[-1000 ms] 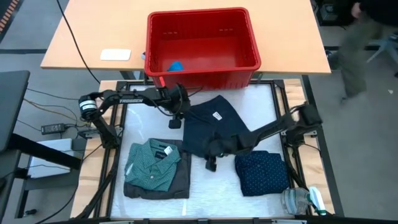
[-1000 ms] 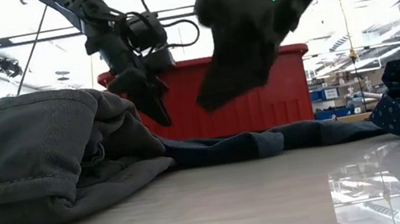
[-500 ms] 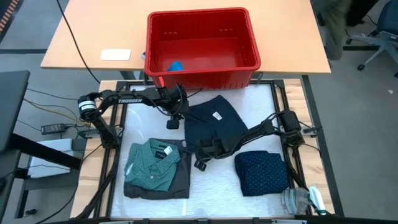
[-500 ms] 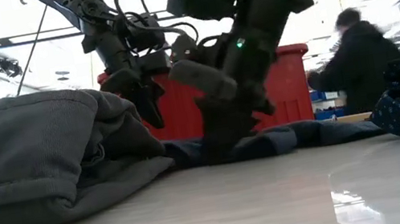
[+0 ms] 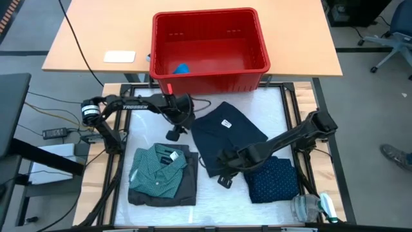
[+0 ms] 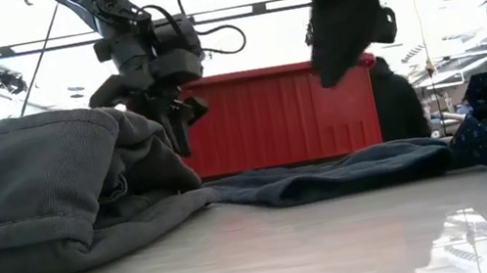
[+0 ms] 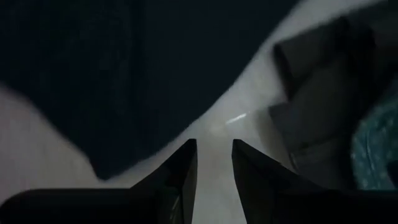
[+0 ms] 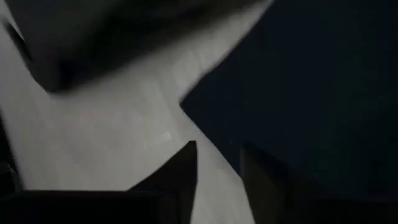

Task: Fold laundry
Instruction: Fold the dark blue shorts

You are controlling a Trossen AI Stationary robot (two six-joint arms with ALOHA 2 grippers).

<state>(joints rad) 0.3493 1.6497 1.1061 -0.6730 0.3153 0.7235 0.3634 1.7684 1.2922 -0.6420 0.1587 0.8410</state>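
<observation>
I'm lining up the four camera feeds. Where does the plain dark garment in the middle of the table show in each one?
High view: dark garment at centre, below the red basket.
Low view: flat strip in front of the basket.
Left wrist view: dark mass beyond the end effector.
Right wrist view: dark area.
Shared landmark: the red basket, in the high and low views only.

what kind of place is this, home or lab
Likely a lab or workshop, not a home: two robot arms on a framed table, a red basket on a wooden desk, and office chairs on a grey floor.
</observation>
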